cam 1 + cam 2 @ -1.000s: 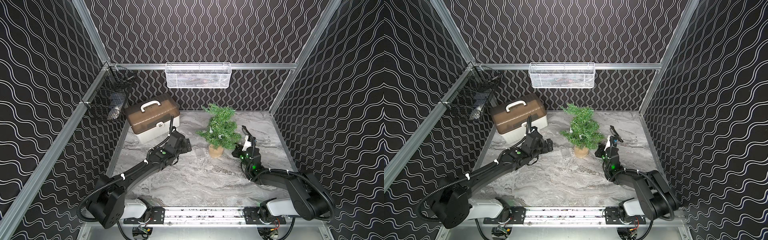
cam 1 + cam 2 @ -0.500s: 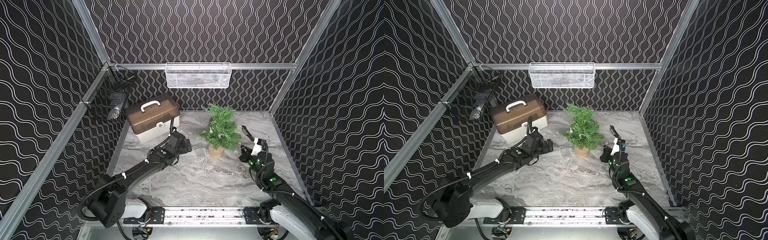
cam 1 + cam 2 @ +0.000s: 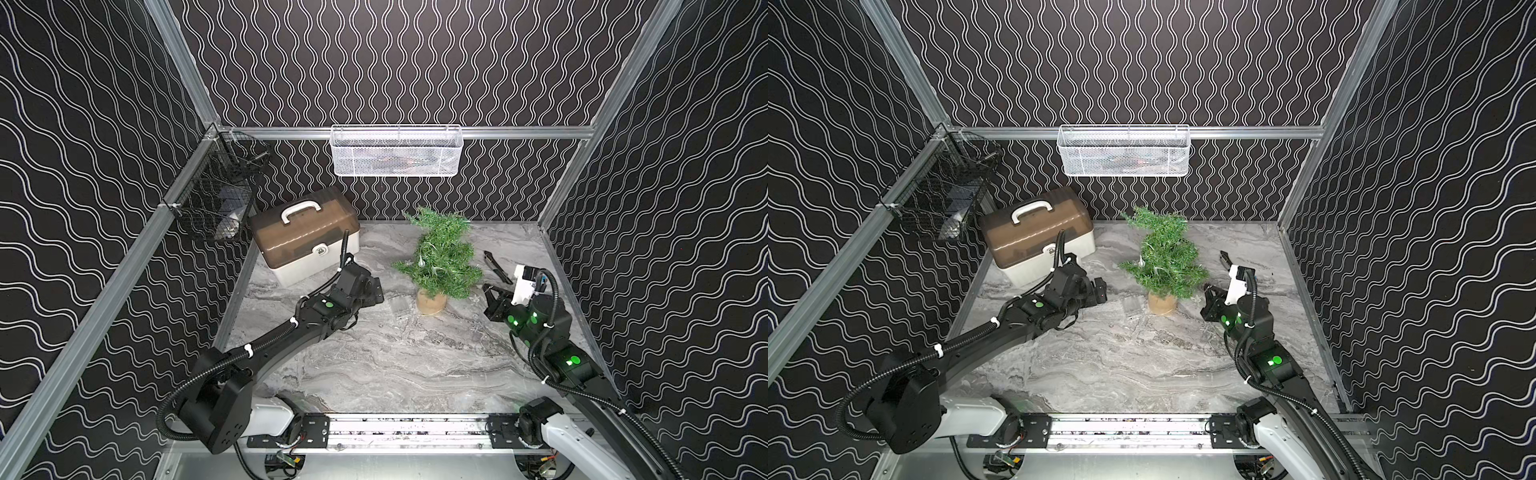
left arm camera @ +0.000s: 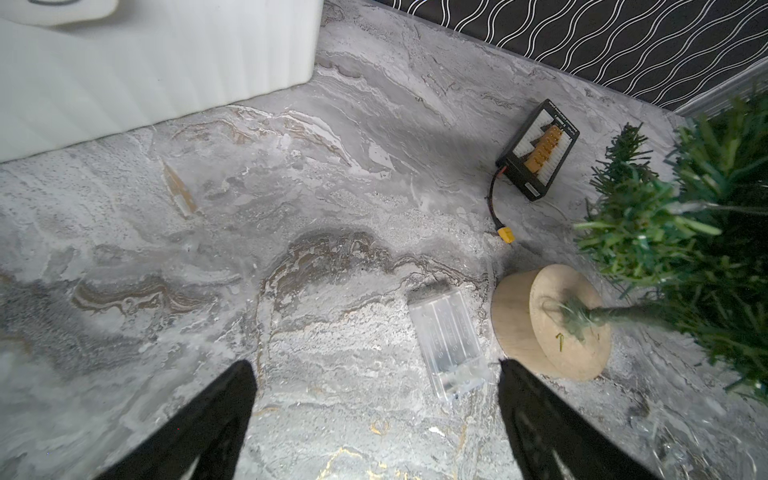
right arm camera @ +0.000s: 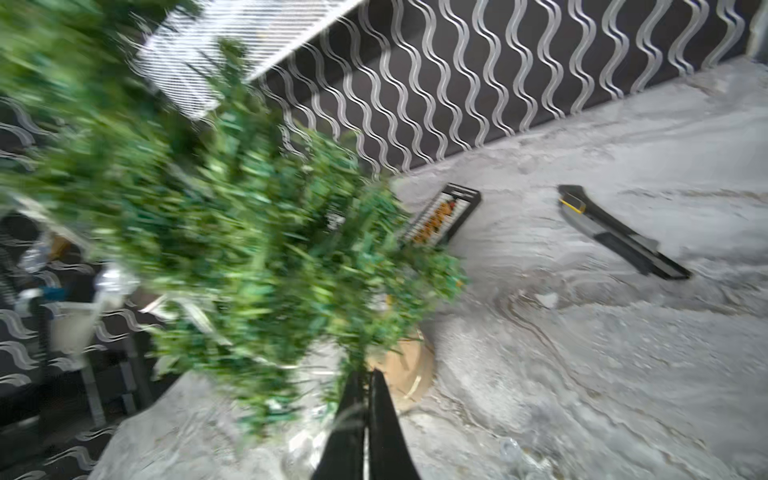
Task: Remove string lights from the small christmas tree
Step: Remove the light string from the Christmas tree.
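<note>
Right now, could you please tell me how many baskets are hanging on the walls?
2. The black wire basket hangs on the left wall, near the storage box; the white mesh basket on the back wall, above the small christmas tree. None seems hidden.

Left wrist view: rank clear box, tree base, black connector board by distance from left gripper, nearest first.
1. Clear box: on the table just ahead of the open left gripper, near one fingertip.
2. Tree base: beside the box, on its far side.
3. Black connector board: farthest, well past both.
</note>
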Tool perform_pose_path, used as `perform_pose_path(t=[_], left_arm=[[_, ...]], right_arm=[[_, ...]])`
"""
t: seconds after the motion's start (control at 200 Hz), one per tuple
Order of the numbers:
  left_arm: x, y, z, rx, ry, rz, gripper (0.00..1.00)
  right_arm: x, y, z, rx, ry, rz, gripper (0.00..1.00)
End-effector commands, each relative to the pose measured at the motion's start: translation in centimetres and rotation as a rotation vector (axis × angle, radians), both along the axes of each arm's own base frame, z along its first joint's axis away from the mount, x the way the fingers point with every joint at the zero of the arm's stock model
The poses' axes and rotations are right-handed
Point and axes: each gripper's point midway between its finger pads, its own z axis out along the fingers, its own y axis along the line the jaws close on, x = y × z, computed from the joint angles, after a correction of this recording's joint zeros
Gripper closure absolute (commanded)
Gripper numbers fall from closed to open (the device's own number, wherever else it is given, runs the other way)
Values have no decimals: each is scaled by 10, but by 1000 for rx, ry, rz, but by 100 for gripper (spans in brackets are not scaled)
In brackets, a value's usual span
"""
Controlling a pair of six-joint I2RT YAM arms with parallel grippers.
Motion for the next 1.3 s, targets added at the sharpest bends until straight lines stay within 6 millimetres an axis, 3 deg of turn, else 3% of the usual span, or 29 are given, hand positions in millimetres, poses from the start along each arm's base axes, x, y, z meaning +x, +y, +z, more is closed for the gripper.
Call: perform_pose_path(t=[0.0, 0.405, 0.59, 0.706, 0.871, 0.981, 1.111, 1.271, 1.296], left_arm=[[3, -2, 11, -21, -28, 3, 5], [0, 1, 17, -30, -40, 7, 5], [-2, 1, 23, -32, -50, 4, 5], [-2, 1, 25, -38, -54, 3, 5], [-3, -1, 34, -48, -61, -9, 5], [-3, -3, 49, -55, -79, -30, 6], [-5, -11, 71, -86, -106, -89, 7], [-7, -30, 95, -184, -130, -212, 9], [-8, -35, 99, -201, -132, -243, 9]], right_arm=[[-6, 12, 28, 19, -39, 69, 100], [-16, 62, 148, 149, -187, 343, 100], [-17, 83, 183, 221, -233, 449, 100], [-28, 103, 212, 254, -287, 529, 100], [-39, 126, 235, 274, -322, 624, 100], [-48, 144, 233, 265, -311, 698, 100], [-55, 162, 210, 245, -261, 771, 100], [-59, 172, 157, 231, -121, 823, 100], [-57, 172, 138, 220, -85, 810, 100]])
